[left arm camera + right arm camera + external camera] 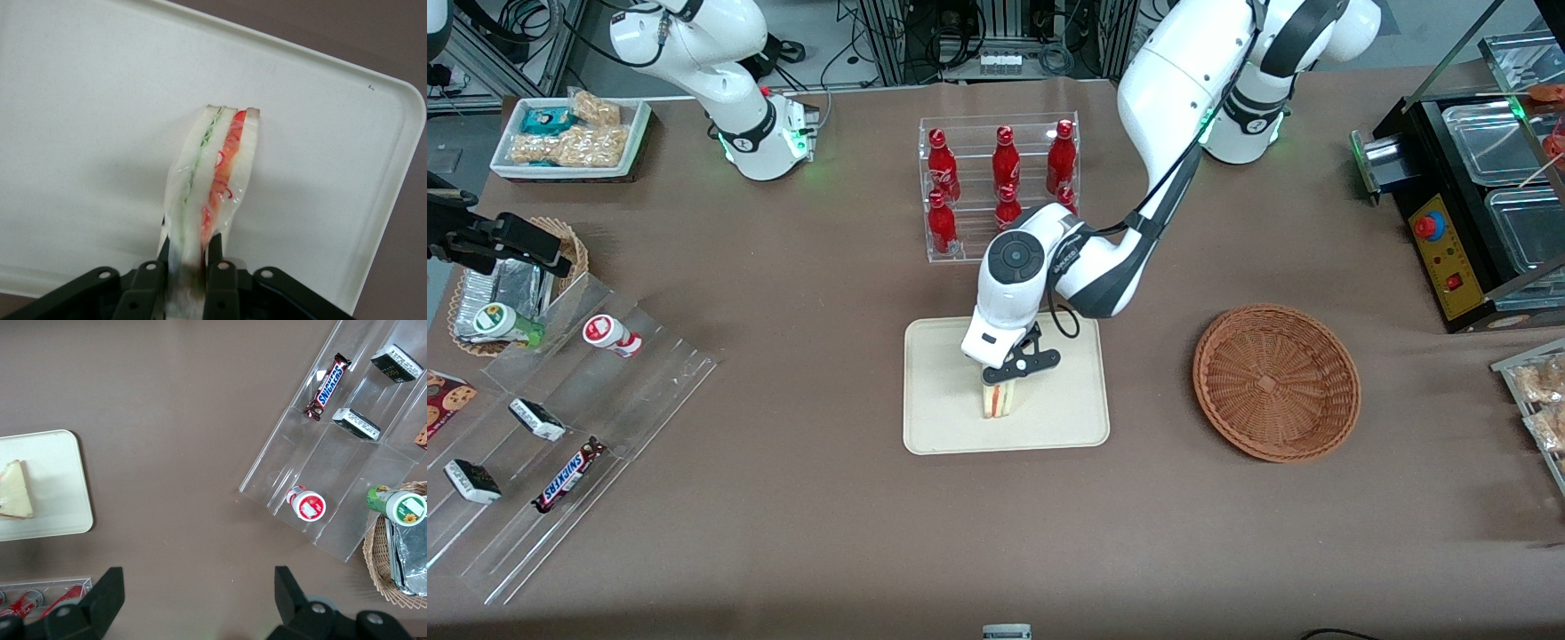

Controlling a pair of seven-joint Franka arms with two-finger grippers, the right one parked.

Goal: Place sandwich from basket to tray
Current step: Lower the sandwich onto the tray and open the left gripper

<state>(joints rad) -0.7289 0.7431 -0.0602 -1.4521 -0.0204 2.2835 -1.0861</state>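
Observation:
The sandwich (1000, 400) stands on its edge on the cream tray (943, 391), near the tray's middle. My left gripper (1001, 378) is right above it, shut on its upper part. In the left wrist view the black fingers (215, 250) press both bread sides of the sandwich (213, 167), whose red and green filling faces the camera over the tray (100, 133). The right wrist view shows the sandwich (15, 490) as a pale wedge on the tray (57, 473). The reddish-brown basket (1343, 391) lies empty beside the tray, toward the working arm's end.
A clear rack of red bottles (1000, 182) stands close to the tray, farther from the front camera. A stepped acrylic shelf with snack bars (560, 427), a small wicker basket with foil (516, 276) and a white snack tray (569, 133) lie toward the parked arm's end.

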